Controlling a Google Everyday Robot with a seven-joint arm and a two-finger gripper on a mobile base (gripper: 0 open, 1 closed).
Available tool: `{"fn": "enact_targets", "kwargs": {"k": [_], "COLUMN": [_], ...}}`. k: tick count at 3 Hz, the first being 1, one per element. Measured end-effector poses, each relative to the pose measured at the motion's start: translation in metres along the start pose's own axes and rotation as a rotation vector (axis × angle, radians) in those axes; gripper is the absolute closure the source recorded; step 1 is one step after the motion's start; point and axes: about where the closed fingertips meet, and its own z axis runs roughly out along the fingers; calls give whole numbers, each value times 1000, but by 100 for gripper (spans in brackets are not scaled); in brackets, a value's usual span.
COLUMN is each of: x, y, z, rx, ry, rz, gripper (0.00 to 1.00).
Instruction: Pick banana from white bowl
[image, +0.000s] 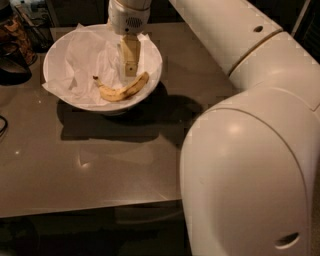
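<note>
The banana, yellow with brown speckles and a dark stem tip pointing left, lies in the front right part of the white bowl. The bowl is lined with crumpled white paper and stands at the far left of the table. My gripper hangs tilted inside the bowl, its tan tip just above the banana's right half and close to it. Nothing is held in it.
The brown table carries the bowl. Dark containers stand at the far left edge beside the bowl. My large white arm fills the right side of the view and reaches over the table's right part.
</note>
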Motion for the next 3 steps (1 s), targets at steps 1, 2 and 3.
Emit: {"fn": "enact_targets", "kwargs": {"k": [1,2,3], "x": [2,3,7], "y": [3,4,7], "z": [10,17,24], "rx": [-18,-31,-46], "ry": [35,60,85], "rz": [-5,-12,-9], "gripper": [17,27,29]}}
